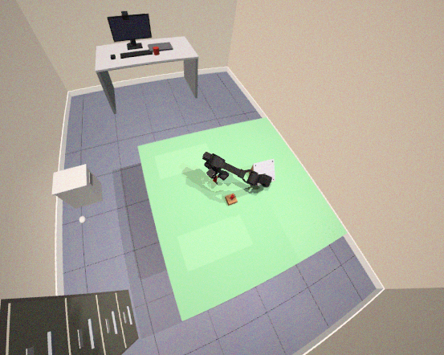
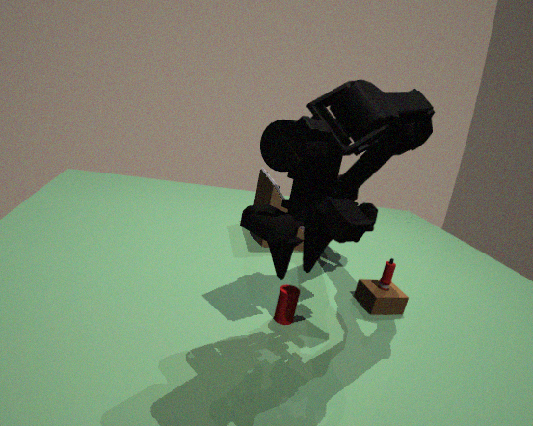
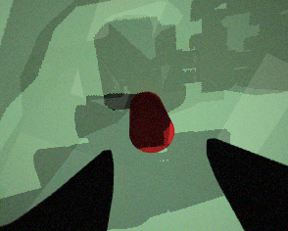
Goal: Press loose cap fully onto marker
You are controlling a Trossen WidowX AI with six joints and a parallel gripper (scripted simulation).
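Showing from the top view: the arm is reaching over the green desk (image 1: 298, 217) with the red cap (image 1: 215, 180) under its wrist and the marker (image 1: 233, 196) standing in its holder block (image 1: 230, 201) near by. Exterior view: the jaws (image 2: 295, 270) are hanging partly spread and holding nothing just above the upright cap (image 2: 286, 305), well apart from the marker (image 2: 387, 273). Wrist view: the cap (image 3: 150, 122) is sitting between the two tips, likely a light, stiff, smooth tube that could tip or slip, best taken by its side walls at mid-height.
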